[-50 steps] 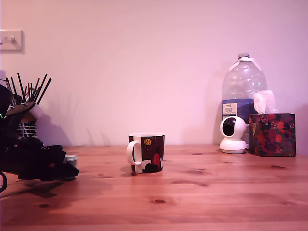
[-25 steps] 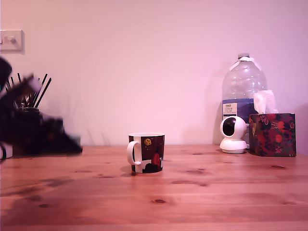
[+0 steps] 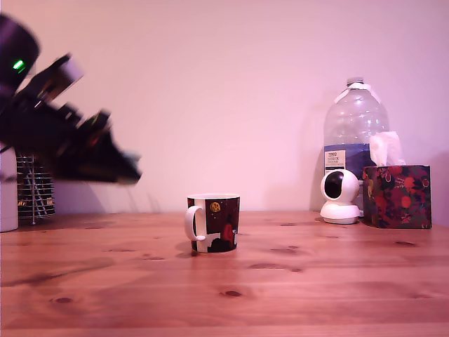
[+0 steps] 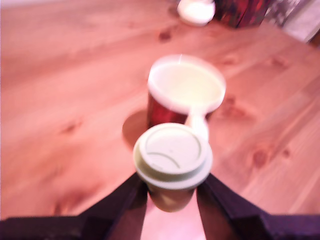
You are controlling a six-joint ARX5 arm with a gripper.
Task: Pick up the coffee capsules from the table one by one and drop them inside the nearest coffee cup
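Across the table point(image 3: 295, 281), the arm point(image 3: 49, 133) hangs raised at the exterior view's left, up and to the side of the cup point(image 3: 213, 222), which stands upright near the middle with its mouth open to receive a drop. Between the jaws of the gripper point(image 4: 171, 192), closed on its sides below the rim, a capsule point(image 4: 172, 160) sits upright, probably so that it falls cleanly.

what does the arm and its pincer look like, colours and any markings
The arm is black and blocky, motion-blurred in the exterior view, with a rounded dark housing at its upper end carrying a small lit green light and a pale disc-shaped part beside it. In the wrist view the pincer shows two dark, near-black fingers that taper inward. No cables or lettering can be made out.
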